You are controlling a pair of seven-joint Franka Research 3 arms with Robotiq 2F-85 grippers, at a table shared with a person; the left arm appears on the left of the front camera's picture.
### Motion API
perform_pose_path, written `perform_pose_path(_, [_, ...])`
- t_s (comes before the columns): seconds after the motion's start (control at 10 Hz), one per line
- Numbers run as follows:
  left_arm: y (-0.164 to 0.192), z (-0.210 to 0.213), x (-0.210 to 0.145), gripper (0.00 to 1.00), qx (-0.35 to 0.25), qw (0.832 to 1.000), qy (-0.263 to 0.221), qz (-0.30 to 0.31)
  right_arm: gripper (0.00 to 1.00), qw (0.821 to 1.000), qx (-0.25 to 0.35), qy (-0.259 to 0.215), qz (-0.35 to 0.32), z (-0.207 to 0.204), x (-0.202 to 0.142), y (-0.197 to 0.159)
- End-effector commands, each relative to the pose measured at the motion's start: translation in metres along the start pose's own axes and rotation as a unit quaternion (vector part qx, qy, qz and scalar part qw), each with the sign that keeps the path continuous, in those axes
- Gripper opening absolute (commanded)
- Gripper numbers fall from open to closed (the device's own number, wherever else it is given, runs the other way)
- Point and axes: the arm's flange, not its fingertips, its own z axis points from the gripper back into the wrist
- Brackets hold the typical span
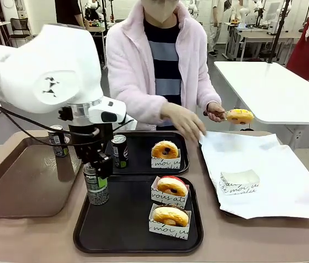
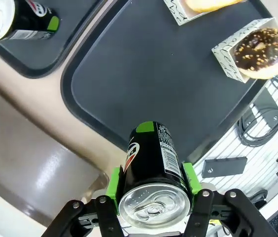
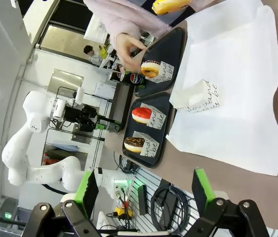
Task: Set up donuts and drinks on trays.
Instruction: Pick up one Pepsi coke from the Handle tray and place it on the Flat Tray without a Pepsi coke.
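One can [image 1: 95,186] upright, silver top up, gripped by left fingers [image 2: 113,183]; right fingers [image 3: 201,184] wide.

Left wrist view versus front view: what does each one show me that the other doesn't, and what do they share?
Left wrist alone: the silver top and pull tab of the held can, with green pads on both its sides, and cables below the table edge.

Front alone: the person holding a yellow donut with tongs over the white paper, an empty sleeve, the far tray's orange donut, and a third can on the brown tray.

Both: the left gripper shut on that can at the near tray, and the far tray's can.
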Motion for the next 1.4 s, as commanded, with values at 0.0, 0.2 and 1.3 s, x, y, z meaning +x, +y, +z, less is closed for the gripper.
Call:
perform_pose_path(0.0, [0.003, -0.012, 0.018, 0.58, 0.024, 1.0, -0.002, -0.017, 1.0, 1.0, 0.009, -0.003, 0.006, 0.0, 0.001, -0.001])
perform_pose_path(0.2, [0.006, -0.036, 0.024, 0.58, 0.025, 0.999, -0.006, -0.025, 1.0, 1.0, 0.009, -0.003, 0.006, 0.0, 0.001, -0.001])
perform_pose_path(1.3, [0.009, -0.062, 0.033, 1.0, 0.039, 0.999, -0.011, -0.022, 1.0, 1.0, 0.009, -0.003, 0.006, 0.0, 0.001, -0.001])
